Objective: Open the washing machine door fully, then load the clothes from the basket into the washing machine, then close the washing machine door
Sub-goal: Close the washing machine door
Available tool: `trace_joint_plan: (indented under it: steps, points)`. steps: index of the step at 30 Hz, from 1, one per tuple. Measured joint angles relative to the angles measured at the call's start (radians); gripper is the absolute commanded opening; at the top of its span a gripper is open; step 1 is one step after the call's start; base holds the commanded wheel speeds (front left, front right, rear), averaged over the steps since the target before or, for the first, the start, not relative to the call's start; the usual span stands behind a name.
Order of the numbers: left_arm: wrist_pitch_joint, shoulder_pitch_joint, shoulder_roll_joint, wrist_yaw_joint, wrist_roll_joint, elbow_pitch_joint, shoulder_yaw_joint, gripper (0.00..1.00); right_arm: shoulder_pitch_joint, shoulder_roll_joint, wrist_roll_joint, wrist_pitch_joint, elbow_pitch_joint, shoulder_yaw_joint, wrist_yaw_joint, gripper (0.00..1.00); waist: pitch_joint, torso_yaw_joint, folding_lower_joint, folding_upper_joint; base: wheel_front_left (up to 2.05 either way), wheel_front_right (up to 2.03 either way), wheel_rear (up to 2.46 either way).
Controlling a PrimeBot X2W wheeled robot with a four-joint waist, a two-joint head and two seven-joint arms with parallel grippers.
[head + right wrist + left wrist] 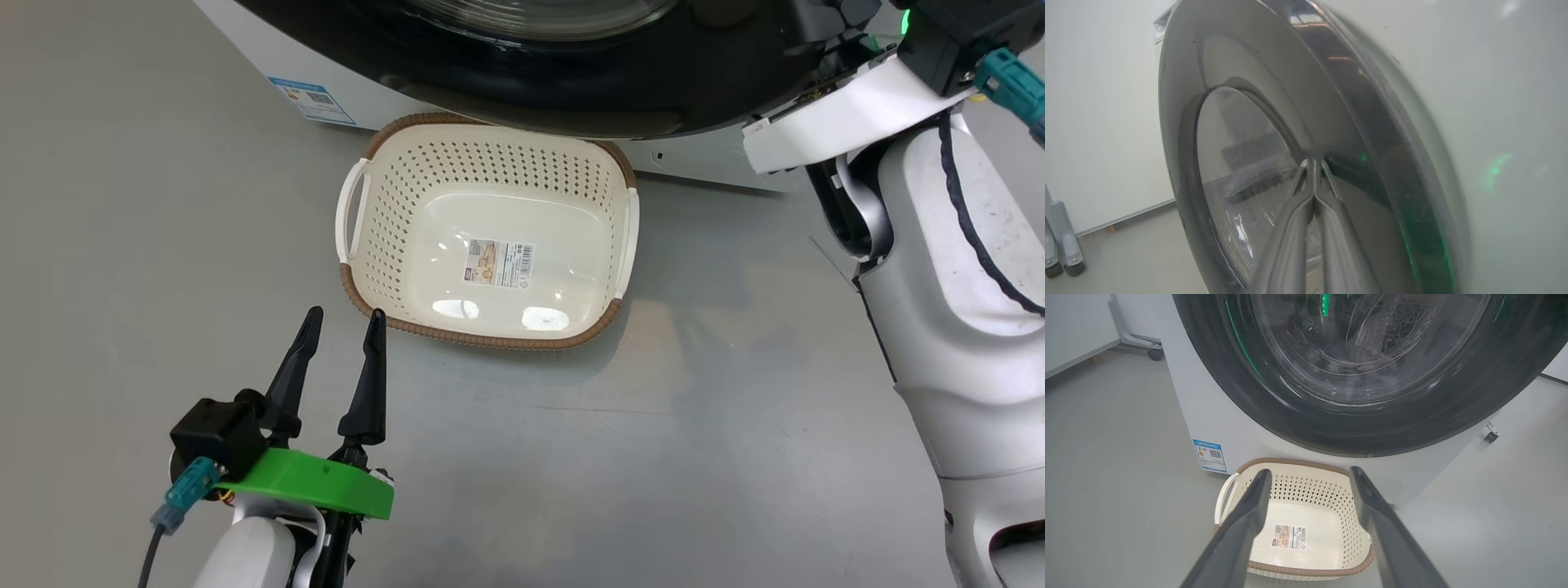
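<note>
My right pincer [1313, 163], pressed together, sets its tips against the washing machine door [1331, 102] where the black rim meets the glass. The washing machine [1216, 412] stands on the floor with the door at or nearly against its front; I cannot tell if it is latched. I judge the door rigid, weighty and slick, best pushed on the rim. The basket [490, 339] sits empty just before it, with my left pincer [343, 322] spread near its corner.

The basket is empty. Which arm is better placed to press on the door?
Right. The right gripper, shut, has its tips at the door; the left gripper hangs open near the basket.
</note>
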Motion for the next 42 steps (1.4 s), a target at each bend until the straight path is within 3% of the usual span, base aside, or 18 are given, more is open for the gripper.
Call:
trace_joint_plan:
  steps: [12,24,25,27,28,42]
  points:
    - [0.0,0.001,-0.002,0.0,-0.053,0.0,0.025,1.0,-0.049,-0.04,-0.055,-0.001,0.097,-0.063,-0.001,0.0,-0.042,0.014,-0.0001,0.0,0.0,0.0,0.0]
    - [0.0,0.027,-0.005,0.0,-0.142,0.04,0.046,1.0,0.041,0.004,-0.05,-0.001,0.078,-0.069,-0.001,0.0,-0.108,-0.011,-0.0001,0.0,0.0,0.0,0.0]
    - [0.0,0.028,-0.005,0.0,-0.145,0.04,0.048,1.0,0.063,0.009,-0.044,-0.001,0.063,-0.066,-0.001,0.15,-0.115,-0.014,-0.0001,0.0,0.0,0.0,0.0]
    - [0.0,0.028,-0.004,0.0,-0.129,0.044,0.061,1.0,0.108,0.017,-0.042,-0.001,0.038,-0.057,-0.001,0.8,-0.132,-0.021,-0.0001,0.0001,0.0,0.0,0.0]
    - [0.0,0.028,-0.001,0.0,-0.115,0.052,0.067,1.0,0.132,0.021,-0.042,-0.001,0.026,-0.052,-0.001,1.0,-0.141,-0.025,-0.0001,0.0,0.0,0.0,0.0]
    - [0.0,0.116,0.022,0.0,-0.056,0.104,0.179,1.0,0.503,0.033,-0.034,-0.001,-0.098,-0.071,0.0,1.0,-0.288,-0.113,-0.0001,0.0,0.0,0.0,0.0]
